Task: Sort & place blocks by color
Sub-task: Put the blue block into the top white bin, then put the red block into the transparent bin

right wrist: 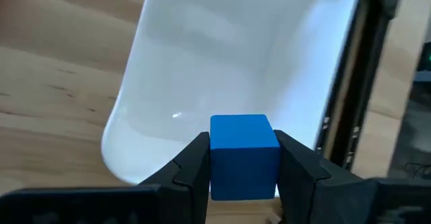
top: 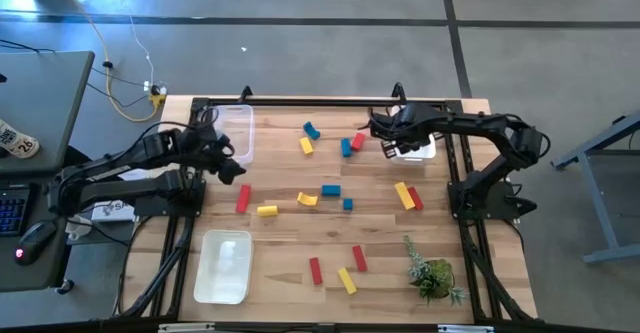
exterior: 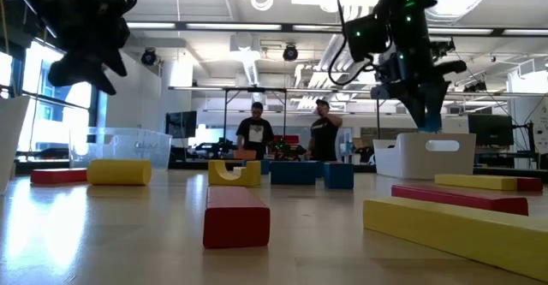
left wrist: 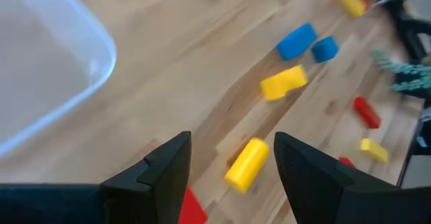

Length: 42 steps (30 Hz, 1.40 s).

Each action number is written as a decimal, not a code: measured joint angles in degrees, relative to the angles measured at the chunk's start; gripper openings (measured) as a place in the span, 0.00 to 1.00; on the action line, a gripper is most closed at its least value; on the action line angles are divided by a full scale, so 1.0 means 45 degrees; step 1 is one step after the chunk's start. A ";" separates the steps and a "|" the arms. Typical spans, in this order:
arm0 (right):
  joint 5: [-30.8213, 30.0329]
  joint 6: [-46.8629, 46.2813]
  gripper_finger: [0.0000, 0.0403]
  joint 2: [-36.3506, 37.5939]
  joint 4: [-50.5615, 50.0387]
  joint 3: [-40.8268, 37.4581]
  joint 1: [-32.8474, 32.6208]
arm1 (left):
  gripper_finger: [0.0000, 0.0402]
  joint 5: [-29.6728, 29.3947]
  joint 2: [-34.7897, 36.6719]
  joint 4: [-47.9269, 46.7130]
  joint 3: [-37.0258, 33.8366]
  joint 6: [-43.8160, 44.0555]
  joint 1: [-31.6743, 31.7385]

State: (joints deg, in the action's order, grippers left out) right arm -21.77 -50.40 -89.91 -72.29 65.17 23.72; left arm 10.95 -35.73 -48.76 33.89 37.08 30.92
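Your right gripper (right wrist: 242, 158) is clamped on a blue cube (right wrist: 244, 155), one finger pressed against each side, and it hangs above a white bin (right wrist: 236, 62) at the far right of the table (top: 290, 243). In the low view the same cube (exterior: 433, 114) sits at the fingertips just over the bin's rim (exterior: 428, 152).

Your left gripper (left wrist: 232, 167) has its fingers spread wide with nothing between them. It hangs above the table beside a clear bin (left wrist: 47, 69) at the far left. Just past its fingers lie a yellow cylinder (left wrist: 247, 163) and a red bar (top: 243, 198), whose end shows between them.

The rest of the blocks are scattered over the wood:
- Near the middle, a yellow arch piece (top: 307, 199), a blue bar (top: 331, 189) and a small blue cube (top: 348, 204) lie close together.
- Toward the far edge, a blue block (top: 312, 130), a yellow block (top: 306, 145), another blue block (top: 346, 147) and a red block (top: 358, 141) sit near the right gripper's bin.
- On the right, a yellow bar (top: 403, 194) and a red bar (top: 415, 199) lie touching side by side.
- Near the front edge are two red bars (top: 315, 270), (top: 359, 258) and a yellow bar (top: 347, 280).

A third bin (top: 223, 265) stands at the front left, and a small plant (top: 432, 271) at the front right. Two people (exterior: 257, 131) stand in the room behind the table.
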 joint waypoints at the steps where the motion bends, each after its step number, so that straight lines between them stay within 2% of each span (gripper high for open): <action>1: 0.0139 0.0118 0.27 0.0000 0.0345 -0.0142 0.0095 | 0.50 0.0015 -0.0066 -0.0184 0.0000 0.0234 0.0000; 8: 0.0590 0.0765 0.27 0.0000 0.1691 -0.0596 0.0862 | 0.50 -0.0017 -0.0365 -0.1123 0.0005 0.1467 -0.0054; 12: 0.1279 0.1214 0.27 0.0000 0.2391 -0.0822 0.1383 | 0.50 -0.0077 -0.0397 -0.1130 0.0005 0.2391 -0.0397; 19: 0.1921 0.1569 0.28 -0.0005 0.2787 -0.1026 0.2098 | 0.50 -0.1356 -0.0497 -0.1810 0.0005 0.4172 -0.1796; 31: 0.1799 0.2666 0.46 -0.0005 0.3126 -0.1026 0.2232 | 0.50 -0.2610 -0.2069 -0.1830 0.0005 0.6047 -0.4123; 42: 0.1834 0.3284 0.47 -0.0005 0.3298 -0.1016 0.2227 | 0.50 -0.2966 -0.3820 -0.1477 0.0005 0.6841 -0.4890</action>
State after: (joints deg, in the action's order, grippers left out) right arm -13.52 -35.62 -89.93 -57.45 60.60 33.74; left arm -2.39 -52.92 -55.40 33.91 67.86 8.91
